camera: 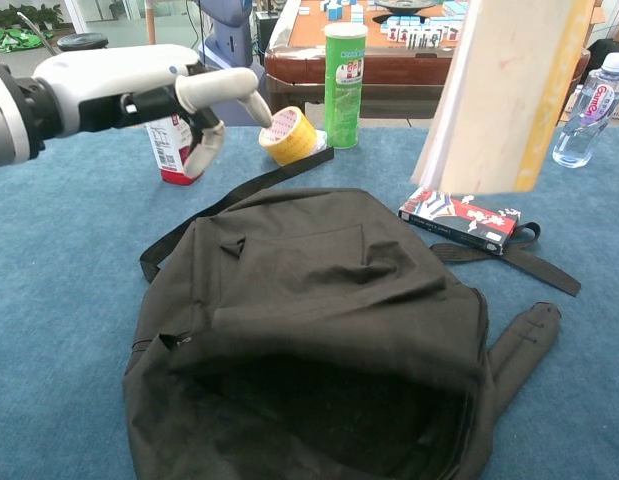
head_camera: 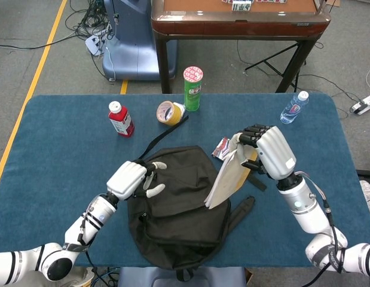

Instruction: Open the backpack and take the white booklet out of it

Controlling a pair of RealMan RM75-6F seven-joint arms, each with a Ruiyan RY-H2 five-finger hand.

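Your right hand [head_camera: 269, 152] held the white booklet [head_camera: 228, 178] up off the table, fingers curled over its top edge, and the booklet hung tilted above the right side of the black backpack [head_camera: 179, 203], clear of its opening. In the chest view only the booklet's lower part [camera: 499, 95] showed, hanging in the air over a small red-and-black box [camera: 459, 219] that lay on the blue table [head_camera: 59, 149] just right of the bag.

Your left hand [head_camera: 132, 177] hovered over the backpack's upper left corner with its fingers [camera: 214, 90] spread and holding nothing; I could not tell from either view whether a fingertip touched the fabric. The backpack lay flat, its flap dropped down and its mouth gaping toward you at the near edge. One strap [camera: 244, 190] ran out toward a roll of yellow tape [head_camera: 167, 112].

Behind the bag stood a red bottle with a white cap [head_camera: 120, 119], a green snack tube [head_camera: 192, 88] just beside the tape, and, well apart at the far right, a clear water bottle [head_camera: 293, 107].
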